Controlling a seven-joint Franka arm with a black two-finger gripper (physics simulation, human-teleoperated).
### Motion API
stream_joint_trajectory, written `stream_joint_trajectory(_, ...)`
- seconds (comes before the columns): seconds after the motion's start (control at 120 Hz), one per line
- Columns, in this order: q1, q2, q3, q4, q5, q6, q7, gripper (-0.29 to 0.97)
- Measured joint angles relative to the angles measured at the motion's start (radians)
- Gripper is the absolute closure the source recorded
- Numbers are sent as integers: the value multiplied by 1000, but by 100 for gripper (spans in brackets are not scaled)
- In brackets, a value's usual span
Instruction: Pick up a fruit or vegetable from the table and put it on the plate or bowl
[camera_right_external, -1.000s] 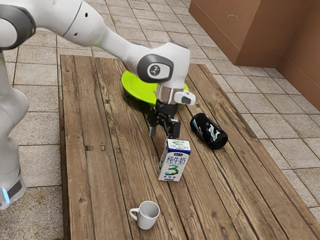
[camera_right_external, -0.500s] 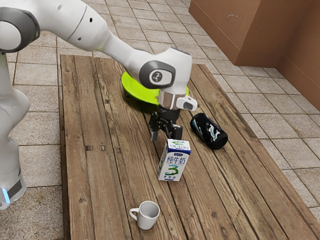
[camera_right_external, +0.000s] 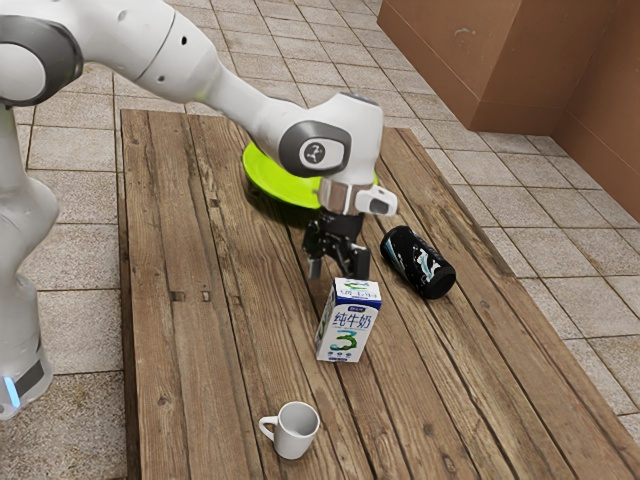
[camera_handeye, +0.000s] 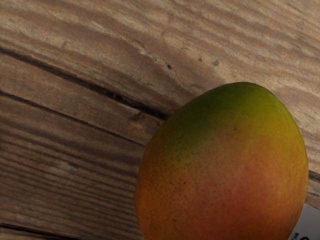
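A mango (camera_handeye: 225, 170), green at one end and orange-red over the rest, lies on the wooden planks just under my hand in the wrist view. In the exterior view my black gripper (camera_right_external: 338, 268) hangs low over the table (camera_right_external: 200, 300), just behind the top of the milk carton (camera_right_external: 348, 320), which hides the mango. Its fingers stand apart, and I see nothing between them. The lime-green plate (camera_right_external: 268, 172) lies behind the hand, partly covered by my wrist.
A black can (camera_right_external: 418, 262) lies on its side to the exterior view's right of the gripper. A white cup (camera_right_external: 291, 429) stands near the front edge. A corner of the milk carton (camera_handeye: 307, 227) shows beside the mango. Brown walls rise at the far right.
My hand has shifted a little toward the exterior view's right and turned slightly, staying low behind the milk carton. Nothing on the table has moved.
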Motion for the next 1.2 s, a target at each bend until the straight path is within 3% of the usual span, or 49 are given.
stream_joint_trajectory(0.75,-17,34,0,2,-2,60,-2,1)
stream_joint_trajectory(1.2,-30,39,-6,7,51,75,-6,50)
